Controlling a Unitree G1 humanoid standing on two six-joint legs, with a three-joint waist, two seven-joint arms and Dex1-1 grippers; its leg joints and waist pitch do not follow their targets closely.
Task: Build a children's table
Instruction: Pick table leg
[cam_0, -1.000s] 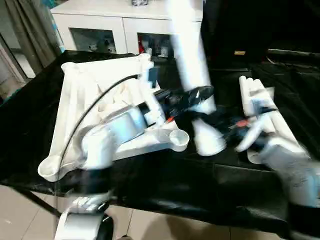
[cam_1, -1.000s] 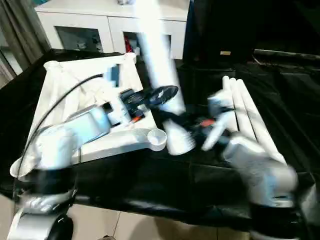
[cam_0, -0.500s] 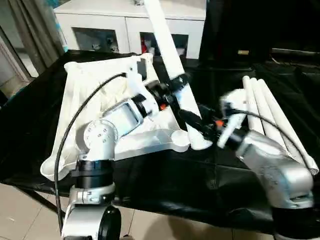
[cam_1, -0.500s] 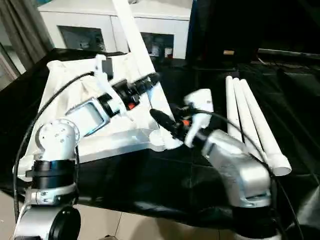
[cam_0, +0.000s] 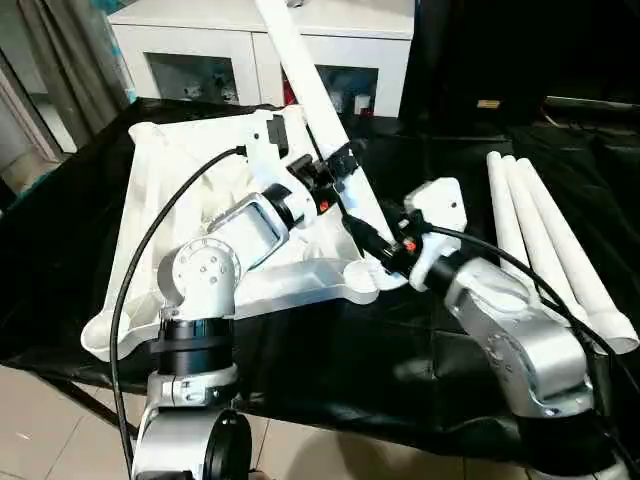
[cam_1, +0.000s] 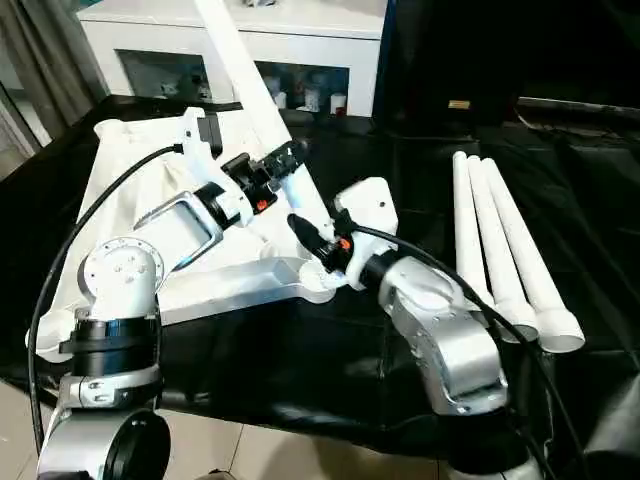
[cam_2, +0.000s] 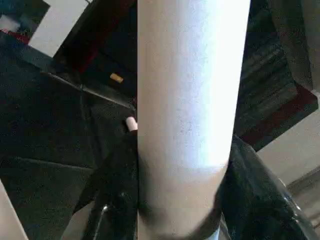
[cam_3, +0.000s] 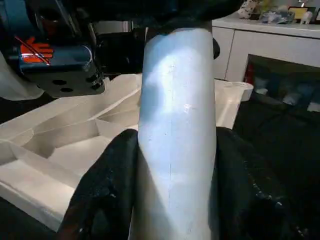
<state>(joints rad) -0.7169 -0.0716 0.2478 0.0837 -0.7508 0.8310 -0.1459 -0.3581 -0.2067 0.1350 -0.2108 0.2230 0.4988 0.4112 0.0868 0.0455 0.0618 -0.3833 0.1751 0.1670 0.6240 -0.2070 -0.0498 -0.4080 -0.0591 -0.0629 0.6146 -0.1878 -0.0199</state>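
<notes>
Even indoor light, perhaps slight glare on the white leg (cam_2: 190, 100).

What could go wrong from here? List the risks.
1. The long white tapered tube leg leans steeply with both grippers low on it; its tall free end could lever it out of line with the corner socket of the white plastic ribbed tabletop.
2. A swing of it could knock the three spare white legs lying loose nearby.

The raised leg (cam_0: 318, 100) runs off the top edge, its foot hidden behind the fingers (cam_0: 362, 232).
</notes>
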